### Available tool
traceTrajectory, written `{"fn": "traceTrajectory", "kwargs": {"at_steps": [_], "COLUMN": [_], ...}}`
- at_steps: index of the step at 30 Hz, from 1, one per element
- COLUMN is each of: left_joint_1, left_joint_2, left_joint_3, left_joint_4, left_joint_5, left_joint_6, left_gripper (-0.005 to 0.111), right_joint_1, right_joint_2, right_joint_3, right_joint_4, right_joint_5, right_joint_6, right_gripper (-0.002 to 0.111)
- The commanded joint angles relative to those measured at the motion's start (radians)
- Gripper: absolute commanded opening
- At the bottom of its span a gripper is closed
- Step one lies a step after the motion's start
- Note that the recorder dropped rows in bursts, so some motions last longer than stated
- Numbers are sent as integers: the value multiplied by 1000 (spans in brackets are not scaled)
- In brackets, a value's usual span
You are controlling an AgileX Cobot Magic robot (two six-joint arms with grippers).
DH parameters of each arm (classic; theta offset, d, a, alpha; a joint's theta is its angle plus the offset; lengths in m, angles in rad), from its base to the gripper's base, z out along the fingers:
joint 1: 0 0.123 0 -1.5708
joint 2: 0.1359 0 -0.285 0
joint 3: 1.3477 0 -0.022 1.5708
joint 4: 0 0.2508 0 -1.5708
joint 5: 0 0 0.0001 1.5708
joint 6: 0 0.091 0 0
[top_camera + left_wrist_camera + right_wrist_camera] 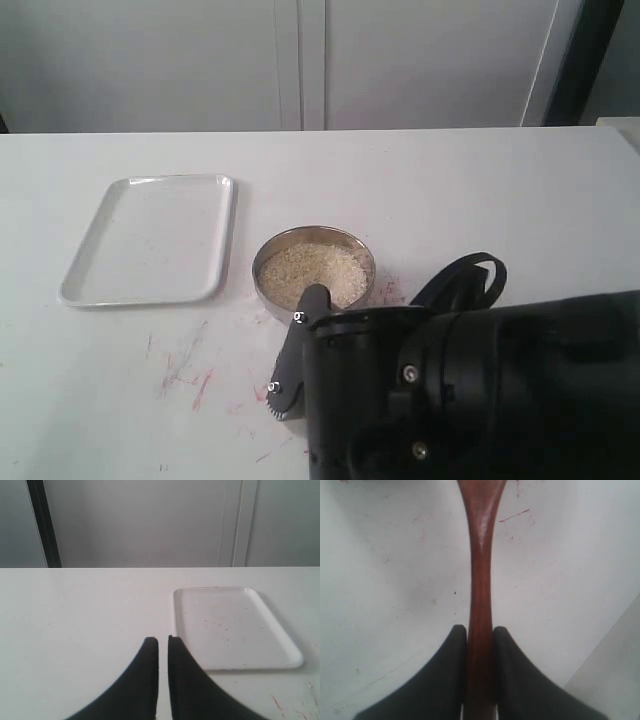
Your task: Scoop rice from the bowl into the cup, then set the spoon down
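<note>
Early stage, I'd judge: spoon gripped, no scoop visible, cup fill unknown.
Table (450, 200) near side is blocked by the right arm (480, 390); cup not in view, maybe behind it. White tray (150, 240) sits left of the bowl (258, 270), which holds the rice (315, 272). Right gripper (480, 632) pinches the spoon (481, 580) handle; left gripper (163, 642) fingers nearly together, holding nothing.

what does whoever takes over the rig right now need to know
The right gripper is shut on the spoon handle, close to the bowl.
The left gripper is shut, empty, over the table near the tray.
The bowl holds rice; the cup is in no view.
Done: spoon gripped. Left: scoop rice into the cup, set the spoon down.
</note>
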State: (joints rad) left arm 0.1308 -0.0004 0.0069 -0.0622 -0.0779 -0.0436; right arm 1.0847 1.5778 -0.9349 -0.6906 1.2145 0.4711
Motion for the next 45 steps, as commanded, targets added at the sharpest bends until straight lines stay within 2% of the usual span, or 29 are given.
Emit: {"fn": "traceTrajectory", "kwargs": {"at_steps": [1, 4, 22, 28, 45], "left_joint_1": [-4, -4, -4, -4, -4], "left_joint_2": [0, 0, 0, 0, 0], "left_joint_3": [-7, -7, -7, -7, -7], "left_joint_4": [-5, -5, -5, -5, -5], "left_joint_5": [-4, -4, -4, -4, -4], "left_joint_6": [-5, -5, -5, -5, -5], "left_gripper": [14, 14, 14, 14, 14], "right_joint_1": [36, 61, 61, 63, 105], "right_joint_2": [0, 5, 24, 24, 24], "right_joint_3": [-4, -4, 44, 83, 87], "right_joint_4": [-31, -36, -75, -159, -163], "right_joint_5": [7, 7, 7, 7, 7], "right_joint_6": [10, 17, 53, 125, 134], "right_gripper": [0, 0, 0, 0, 0]}}
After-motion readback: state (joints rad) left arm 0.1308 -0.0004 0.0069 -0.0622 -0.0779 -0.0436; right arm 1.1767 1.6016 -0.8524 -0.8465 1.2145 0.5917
